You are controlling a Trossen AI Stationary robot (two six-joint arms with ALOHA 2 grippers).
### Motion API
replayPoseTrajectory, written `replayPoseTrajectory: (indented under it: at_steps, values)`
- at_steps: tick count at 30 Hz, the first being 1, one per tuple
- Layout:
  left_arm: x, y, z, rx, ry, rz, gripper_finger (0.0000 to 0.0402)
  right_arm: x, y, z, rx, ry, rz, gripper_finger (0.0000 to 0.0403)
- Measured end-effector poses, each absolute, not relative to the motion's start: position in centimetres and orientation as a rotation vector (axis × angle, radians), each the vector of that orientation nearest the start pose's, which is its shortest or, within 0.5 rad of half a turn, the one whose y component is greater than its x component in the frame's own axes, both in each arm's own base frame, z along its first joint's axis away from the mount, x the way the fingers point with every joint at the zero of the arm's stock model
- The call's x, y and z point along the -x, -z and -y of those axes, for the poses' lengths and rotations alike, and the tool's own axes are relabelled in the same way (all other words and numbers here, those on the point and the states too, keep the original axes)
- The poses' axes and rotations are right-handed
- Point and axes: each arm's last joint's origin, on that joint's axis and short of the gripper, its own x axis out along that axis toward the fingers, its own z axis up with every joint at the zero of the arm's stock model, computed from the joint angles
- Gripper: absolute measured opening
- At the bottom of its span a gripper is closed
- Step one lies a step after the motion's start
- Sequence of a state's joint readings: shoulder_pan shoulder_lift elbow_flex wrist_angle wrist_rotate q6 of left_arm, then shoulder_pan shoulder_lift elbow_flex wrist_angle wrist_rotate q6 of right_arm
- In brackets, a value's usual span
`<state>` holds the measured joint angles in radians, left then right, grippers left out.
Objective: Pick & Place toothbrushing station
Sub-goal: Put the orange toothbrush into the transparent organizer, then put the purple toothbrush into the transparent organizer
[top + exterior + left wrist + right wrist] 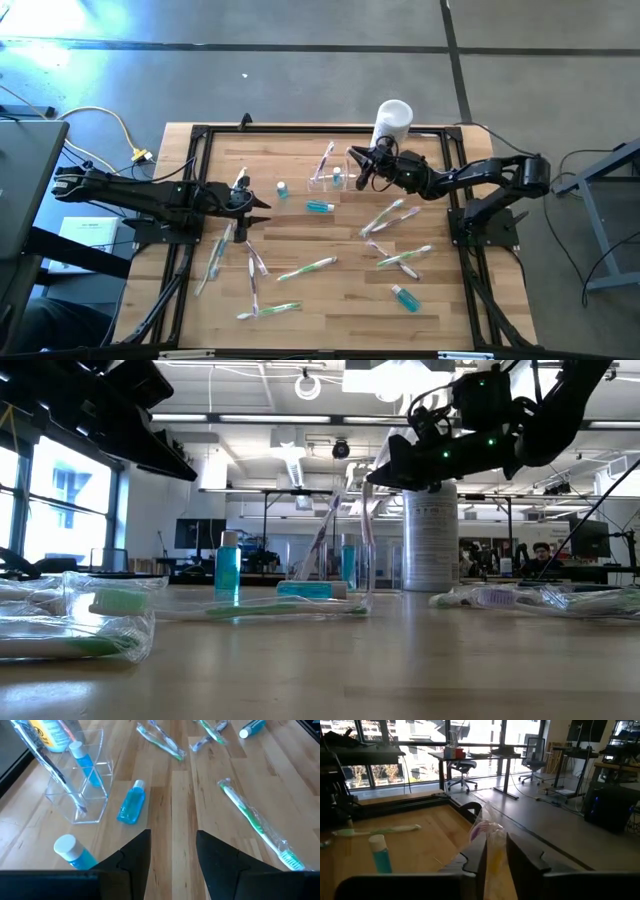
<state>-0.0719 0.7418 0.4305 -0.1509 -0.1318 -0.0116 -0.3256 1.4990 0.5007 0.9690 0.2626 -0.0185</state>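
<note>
Nearest the low camera, plastic-wrapped green toothbrushes (80,622) lie on the pale wooden surface (300,250). Farther in, a small blue bottle with a white cap (320,207) lies flat. The left claw (258,203) hovers over the left side of the surface, its fingers parted and empty. Beyond the bottle, towards the far edge, stands the small clear plastic toothbrushing station with upright compartments (331,178), holding a blue bottle and a wrapped toothbrush. The right claw (362,170) hangs just beside the station, its fingers narrowly parted around a clear-wrapped toothbrush (492,840). Behind it stands a white cylindrical container (392,122).
</note>
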Motion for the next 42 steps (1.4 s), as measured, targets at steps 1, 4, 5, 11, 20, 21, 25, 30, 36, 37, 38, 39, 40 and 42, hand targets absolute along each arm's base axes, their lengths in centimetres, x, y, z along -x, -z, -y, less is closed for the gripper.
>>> replayPoseTrajectory:
  at_steps: [1,4,5,11,20,21,25,30,36,37,38,39,40,42]
  values:
    - [-16.3,-22.1,0.8,-0.036,-0.061,-0.459,0.0152,-26.3,-19.1,9.7,0.017,0.588,-0.036,0.0084]
    - [-16.3,-22.1,0.8,-0.036,-0.061,-0.459,0.0152,-26.3,-19.1,9.6,0.017,0.587,-0.035,0.0121]
    - [-16.3,-22.1,0.8,-0.036,-0.061,-0.459,0.0152,-26.3,-19.1,9.6,0.018,0.585,-0.036,0.0133]
    - [-16.3,-22.0,0.8,-0.038,-0.059,-0.465,0.0152,-25.9,-20.3,9.2,0.045,0.652,0.001,0.0192]
    - [-16.1,-21.4,0.8,0.021,-0.062,-0.536,0.0152,-23.6,-22.6,6.5,0.039,0.602,-0.13,0.0217]
    - [-16.1,-21.2,0.8,0.028,-0.065,-0.549,0.0152,-23.1,-22.7,6.1,0.037,0.577,-0.174,0.0217]
    - [-16.4,-20.8,0.8,0.029,-0.069,-0.583,0.0152,-20.9,-22.5,4.7,-0.04,0.465,-0.353,0.0217]
    - [-16.8,-20.3,0.9,0.025,-0.071,-0.618,0.0152,-17.9,-21.5,3.3,-0.228,0.357,-0.586,0.0217]
    - [-17.6,-20.2,0.9,0.015,-0.066,-0.589,0.0152,-16.0,-20.0,2.5,-0.257,0.363,-0.824,0.0217]
    - [-17.8,-20.2,0.9,0.008,-0.063,-0.577,0.0152,-15.8,-19.8,2.5,-0.269,0.371,-0.85,0.0217]
    - [-18.0,-20.2,1.0,0.0,-0.061,-0.571,0.0152,-15.7,-19.6,2.4,-0.272,0.373,-0.873,0.0217]
    - [-18.1,-20.2,1.0,-0.003,-0.06,-0.567,0.0152,-15.7,-19.5,2.4,-0.274,0.369,-0.89,0.0217]
    - [-18.2,-20.1,1.0,-0.006,-0.059,-0.564,0.0152,-15.8,-19.3,2.3,-0.275,0.361,-0.902,0.0217]
    - [-18.4,-20.1,1.0,-0.005,-0.059,-0.558,0.0152,-16.0,-19.0,2.1,-0.28,0.326,-0.918,0.0217]
